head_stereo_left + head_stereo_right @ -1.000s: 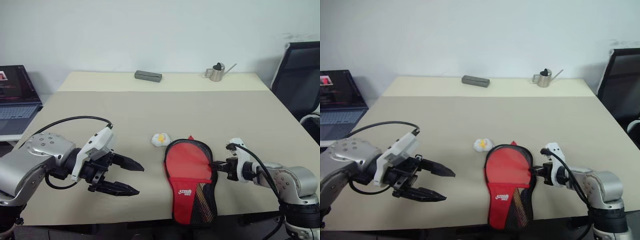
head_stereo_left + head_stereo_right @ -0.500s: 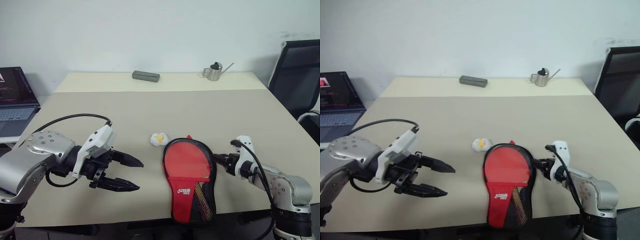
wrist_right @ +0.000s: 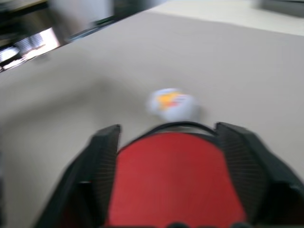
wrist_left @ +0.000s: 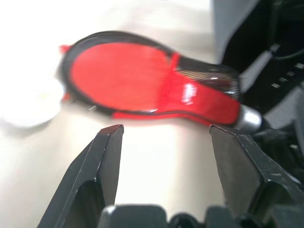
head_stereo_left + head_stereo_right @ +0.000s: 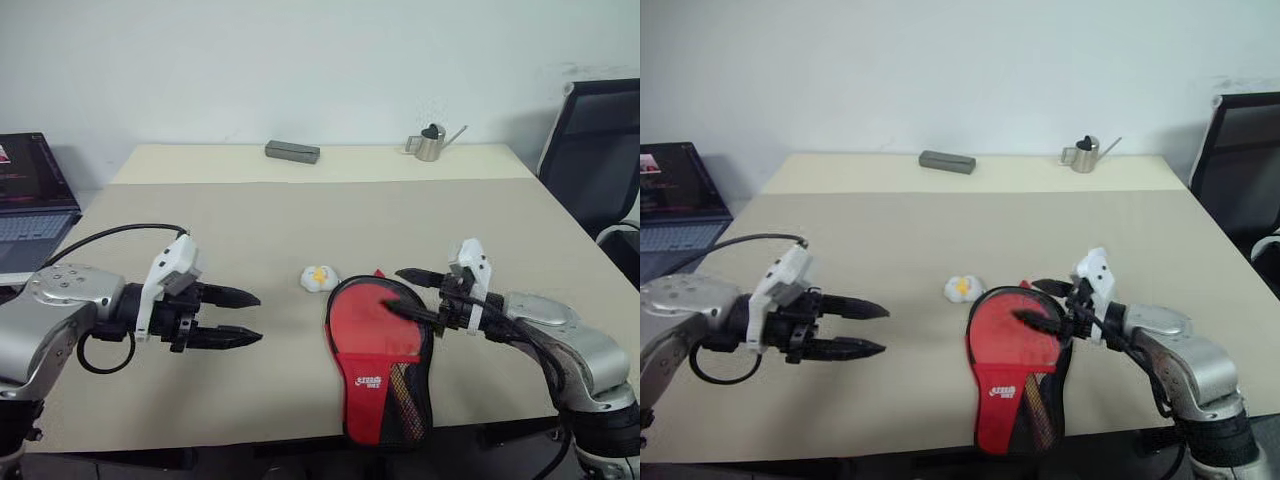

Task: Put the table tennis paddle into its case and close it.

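The case (image 5: 378,360) lies flat near the table's front edge, red panel and white logo up, mesh pocket toward me. Its white charm (image 5: 320,278) rests on the table at its far left. The table tennis paddle is hidden. My right gripper (image 5: 404,292) hovers open over the right side of the case's round end, with nothing between its fingers; in the right wrist view the case (image 3: 166,175) and the charm (image 3: 172,104) lie ahead of it. My left gripper (image 5: 258,317) stands open to the left of the case, apart from it, pointing at the case (image 4: 123,80).
A grey block (image 5: 292,151) and a small metal watering can (image 5: 432,143) stand at the table's far edge. A laptop (image 5: 30,200) sits off the left side and a black chair (image 5: 595,150) off the right. The case's narrow end reaches the front table edge (image 5: 250,438).
My right gripper has opened, risen from the case's right edge and swung in over its round end. My left gripper has drawn back to the left.
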`<action>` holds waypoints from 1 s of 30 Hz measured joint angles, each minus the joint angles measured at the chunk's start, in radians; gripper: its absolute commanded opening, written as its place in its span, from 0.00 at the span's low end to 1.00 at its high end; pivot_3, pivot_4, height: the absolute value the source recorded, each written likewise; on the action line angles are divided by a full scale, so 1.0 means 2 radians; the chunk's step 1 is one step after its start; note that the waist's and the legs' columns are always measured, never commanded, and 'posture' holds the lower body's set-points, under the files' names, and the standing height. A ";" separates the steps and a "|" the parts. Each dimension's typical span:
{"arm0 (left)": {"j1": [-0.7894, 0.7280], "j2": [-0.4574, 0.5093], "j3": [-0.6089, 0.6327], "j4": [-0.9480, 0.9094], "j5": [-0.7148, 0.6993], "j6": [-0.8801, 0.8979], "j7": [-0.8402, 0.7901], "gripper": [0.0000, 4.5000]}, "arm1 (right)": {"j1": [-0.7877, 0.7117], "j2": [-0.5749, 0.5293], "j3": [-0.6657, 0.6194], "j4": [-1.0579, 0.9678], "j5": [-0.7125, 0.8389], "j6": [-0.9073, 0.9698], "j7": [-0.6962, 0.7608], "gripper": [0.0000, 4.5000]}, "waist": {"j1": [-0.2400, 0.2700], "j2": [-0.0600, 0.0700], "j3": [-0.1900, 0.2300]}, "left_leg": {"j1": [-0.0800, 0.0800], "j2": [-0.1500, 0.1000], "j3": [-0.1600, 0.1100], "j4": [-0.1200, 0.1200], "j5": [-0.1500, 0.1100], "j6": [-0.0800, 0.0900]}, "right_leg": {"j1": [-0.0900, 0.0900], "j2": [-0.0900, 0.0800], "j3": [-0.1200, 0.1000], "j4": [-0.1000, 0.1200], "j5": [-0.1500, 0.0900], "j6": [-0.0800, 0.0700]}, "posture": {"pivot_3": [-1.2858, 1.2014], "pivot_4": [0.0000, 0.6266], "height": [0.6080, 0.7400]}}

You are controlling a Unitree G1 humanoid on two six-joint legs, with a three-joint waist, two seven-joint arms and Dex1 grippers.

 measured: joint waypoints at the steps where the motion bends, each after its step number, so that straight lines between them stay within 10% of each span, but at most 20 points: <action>1: 0.000 0.000 0.000 0.000 0.000 -0.002 0.000 0.70 | -0.003 -0.008 0.012 0.006 -0.003 -0.005 0.014 0.99 | 0.001 0.000 0.000 | 0.000 0.000 0.000 0.000 0.000 0.000 | 0.000 0.000 0.000 0.000 0.000 0.000 | 0.52 0.24 1.00; 30: -0.115 -0.129 -0.109 0.112 0.133 -0.001 0.165 0.70 | -0.045 0.110 0.122 0.248 -0.159 -0.164 -0.018 0.99 | 0.002 -0.001 -0.002 | 0.003 -0.001 0.000 0.001 0.000 -0.001 | 0.002 0.000 0.002 0.002 0.002 0.003 | 0.52 0.24 1.00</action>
